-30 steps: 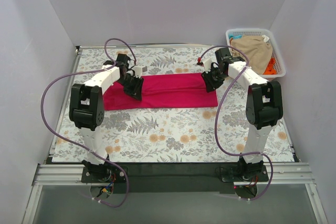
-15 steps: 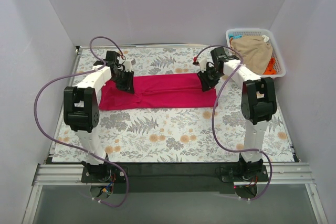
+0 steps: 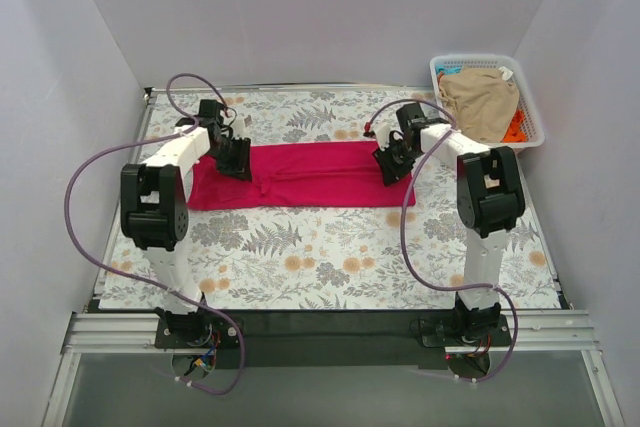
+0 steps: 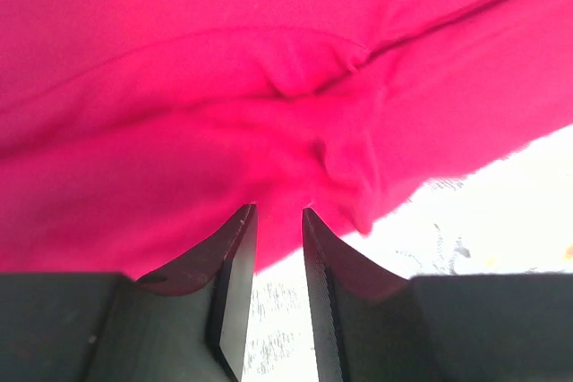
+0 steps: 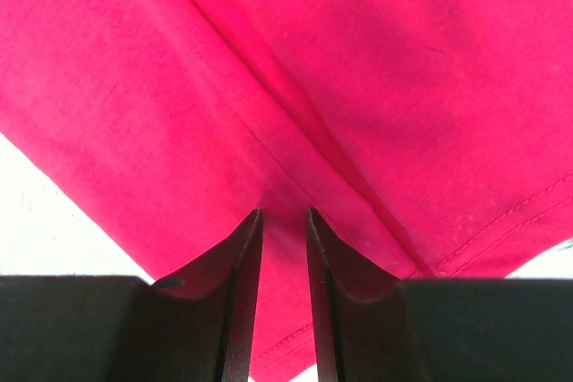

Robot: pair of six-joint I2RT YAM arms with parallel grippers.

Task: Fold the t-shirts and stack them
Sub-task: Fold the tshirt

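The crimson-pink t-shirt lies folded into a long band across the floral table. My left gripper is at its left part, near the far edge. In the left wrist view the jaws are partly open above the cloth and hold nothing, with table showing below. My right gripper is at the shirt's right end. In the right wrist view its jaws are partly open, with the cloth running between them. A tan-beige t-shirt and a bit of an orange t-shirt lie in the basket.
The white lattice basket stands at the far right corner, beside the right wall. The floral table cover spreads in front of the shirt. Purple cables loop off both arms. Grey walls close in the left, back and right.
Both grippers have moved slightly left, the left one also a little away from me and the right one lower onto the shirt. The shirt's left end has shifted slightly left and a crease has formed near the left gripper.
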